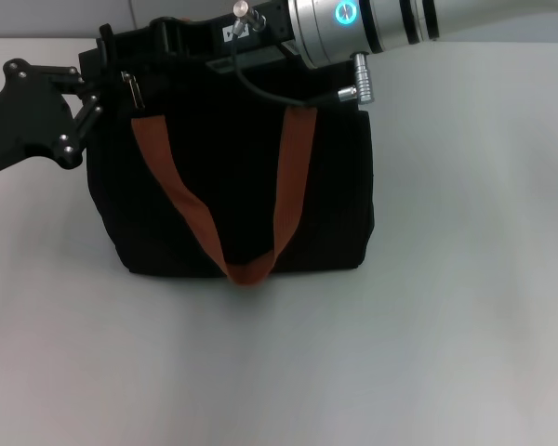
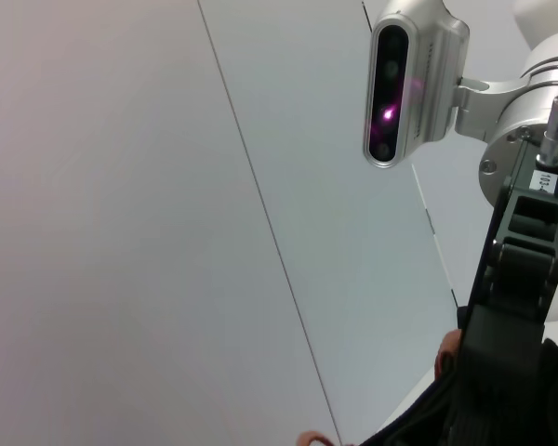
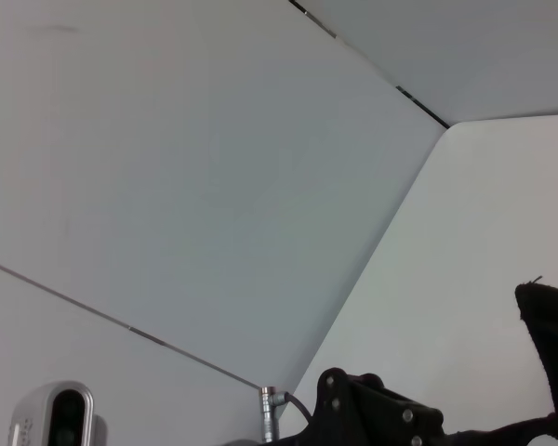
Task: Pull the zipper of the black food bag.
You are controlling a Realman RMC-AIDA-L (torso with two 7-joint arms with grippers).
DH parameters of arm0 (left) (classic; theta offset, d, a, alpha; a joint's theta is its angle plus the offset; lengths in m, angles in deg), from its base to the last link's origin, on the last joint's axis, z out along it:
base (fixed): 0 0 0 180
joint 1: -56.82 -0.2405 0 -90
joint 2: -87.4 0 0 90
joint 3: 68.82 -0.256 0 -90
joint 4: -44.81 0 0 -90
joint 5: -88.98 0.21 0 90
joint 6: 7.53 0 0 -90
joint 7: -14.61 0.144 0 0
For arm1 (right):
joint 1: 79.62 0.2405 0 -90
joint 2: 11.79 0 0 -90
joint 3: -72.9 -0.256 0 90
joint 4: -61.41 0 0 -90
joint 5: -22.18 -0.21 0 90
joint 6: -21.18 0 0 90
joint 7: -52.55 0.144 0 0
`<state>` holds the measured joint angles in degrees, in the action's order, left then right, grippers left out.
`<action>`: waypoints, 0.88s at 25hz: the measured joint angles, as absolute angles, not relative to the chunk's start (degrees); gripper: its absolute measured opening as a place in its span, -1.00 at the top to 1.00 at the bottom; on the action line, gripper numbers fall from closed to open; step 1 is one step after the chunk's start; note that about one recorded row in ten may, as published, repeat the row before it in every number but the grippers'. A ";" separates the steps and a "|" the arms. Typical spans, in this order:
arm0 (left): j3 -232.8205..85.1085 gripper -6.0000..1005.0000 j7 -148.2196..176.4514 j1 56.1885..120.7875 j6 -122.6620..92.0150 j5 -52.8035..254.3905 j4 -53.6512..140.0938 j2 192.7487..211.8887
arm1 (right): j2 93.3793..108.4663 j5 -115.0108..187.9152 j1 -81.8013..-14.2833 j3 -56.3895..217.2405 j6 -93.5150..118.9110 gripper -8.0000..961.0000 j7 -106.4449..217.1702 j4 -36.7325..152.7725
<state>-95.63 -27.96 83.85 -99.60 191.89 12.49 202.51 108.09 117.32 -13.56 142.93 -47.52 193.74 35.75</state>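
Observation:
The black food bag [image 1: 223, 195] stands upright mid-table in the head view, with a rust-orange handle [image 1: 181, 200] hanging down its front. The silver zipper pull [image 1: 130, 88] hangs at the bag's top left, close by the gripper fingers. My left gripper [image 1: 89, 93] is at the bag's top left corner, its fingers closed on the fabric edge. My right gripper [image 1: 109, 45] reaches from the right along the bag's top to its left end; its fingertips are lost against the black fabric. The right gripper's black housing [image 2: 525, 242] shows in the left wrist view.
The bag sits on a plain light table [image 1: 446, 325]. My right arm's silver wrist [image 1: 353, 28] and its cable [image 1: 260, 93] lie over the bag's top right. The left arm's black linkage [image 3: 381, 413] shows in the right wrist view, next to a bag corner [image 3: 551, 334].

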 joint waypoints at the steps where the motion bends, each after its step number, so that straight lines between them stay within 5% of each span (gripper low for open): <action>1: -95.67 0.93 -28.17 83.93 -99.70 191.90 11.95 202.77 | 108.09 117.31 -13.56 142.93 -47.57 -0.72 193.69 35.75; 22: -95.49 0.93 -29.21 84.34 -100.09 191.75 11.50 202.91 | 108.10 111.57 -14.24 148.20 -46.03 -0.71 192.12 35.72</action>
<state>-95.49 -29.21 84.34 -100.09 191.75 11.50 202.91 108.10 111.57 -14.24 148.20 -46.03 192.12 35.72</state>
